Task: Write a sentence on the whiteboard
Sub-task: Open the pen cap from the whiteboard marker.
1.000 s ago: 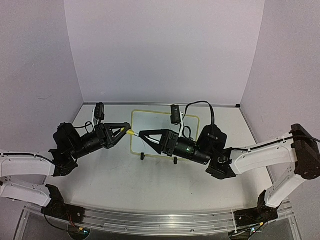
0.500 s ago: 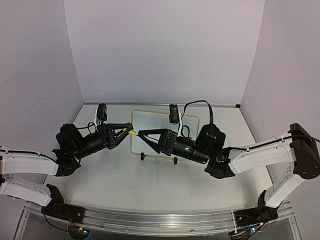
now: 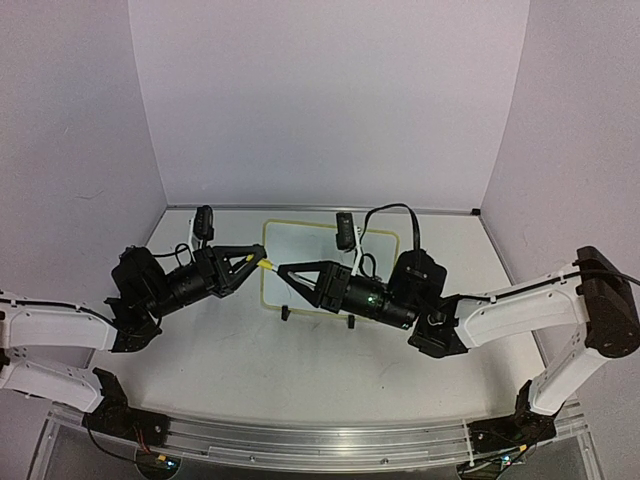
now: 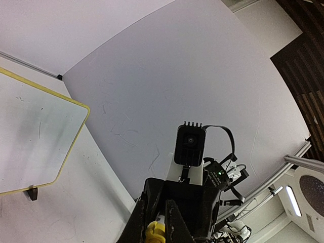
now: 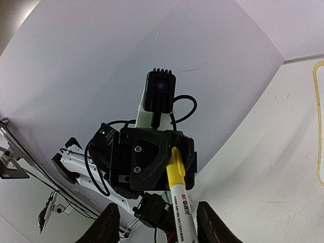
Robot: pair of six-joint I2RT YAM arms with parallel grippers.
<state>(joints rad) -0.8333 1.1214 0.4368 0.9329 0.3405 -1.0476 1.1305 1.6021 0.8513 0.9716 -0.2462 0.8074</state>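
Observation:
The whiteboard [image 3: 303, 244], white with a pale yellow frame, stands at the table's middle back, partly behind my right arm; its corner shows in the left wrist view [image 4: 35, 142]. No sentence shows on its face, only faint specks. A marker [image 5: 180, 210] with a yellow cap [image 3: 265, 266] spans the two grippers in front of the board. My left gripper [image 3: 257, 264] is shut on the cap [image 4: 156, 232]. My right gripper [image 3: 283, 271] faces it, its fingers [image 5: 108, 225] apart on either side of the white barrel, not touching it.
Two small black clip feet [image 3: 286, 313] hold the board's near edge. Lilac walls enclose the table on three sides. A metal rail [image 3: 320, 440] with both arm bases runs along the near edge.
My right gripper has slid a little left along the marker toward the left gripper, and its jaws have opened wider around the barrel. The left gripper keeps its hold on the cap.

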